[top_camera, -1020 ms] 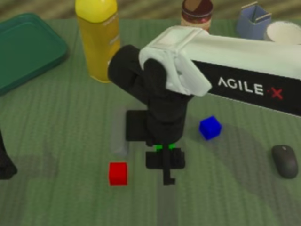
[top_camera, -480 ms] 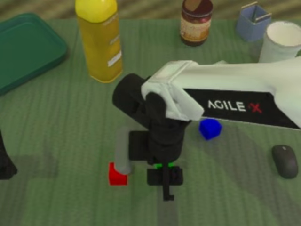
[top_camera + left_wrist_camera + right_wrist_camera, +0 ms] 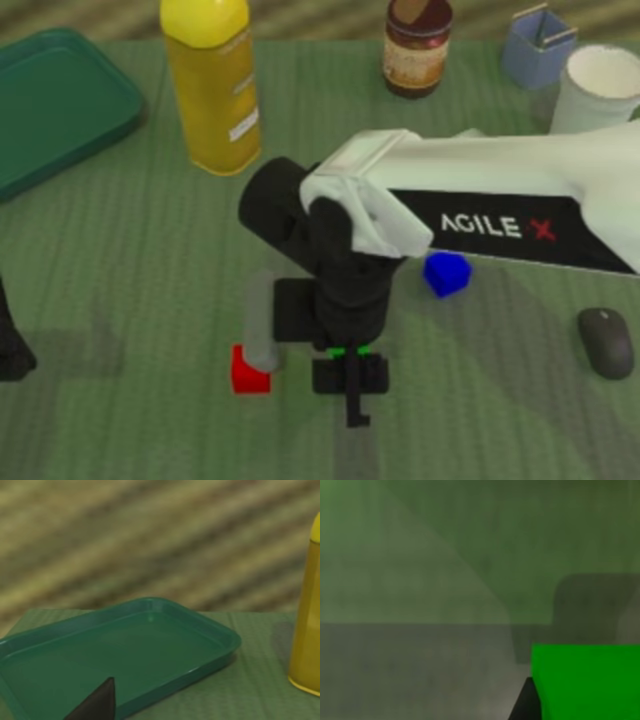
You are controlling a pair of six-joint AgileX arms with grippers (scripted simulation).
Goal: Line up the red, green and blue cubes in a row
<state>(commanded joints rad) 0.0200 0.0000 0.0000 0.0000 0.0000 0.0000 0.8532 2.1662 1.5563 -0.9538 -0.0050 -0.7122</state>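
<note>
My right gripper (image 3: pixel 347 362) hangs low over the table's near middle, shut on the green cube (image 3: pixel 347 351), of which only a sliver shows under the wrist. In the right wrist view the green cube (image 3: pixel 585 682) fills the corner, with one dark finger (image 3: pixel 522 706) against its side. The red cube (image 3: pixel 244 378) lies just left of the gripper, partly covered by a grey part of the arm. The blue cube (image 3: pixel 446 273) sits to the right, beside the white forearm. My left arm (image 3: pixel 10 350) is parked at the left edge.
A green tray (image 3: pixel 60 100) lies at the back left, also seen as the tray (image 3: pixel 125 650) in the left wrist view. A yellow bottle (image 3: pixel 212 85), brown jar (image 3: pixel 416 45), blue box (image 3: pixel 540 45) and white cup (image 3: pixel 598 90) stand along the back. A black mouse (image 3: pixel 605 342) is at the right.
My right arm has come toward the near edge and lower with the green cube, ending beside the red cube and partly covering it. In the last half second it has barely moved.
</note>
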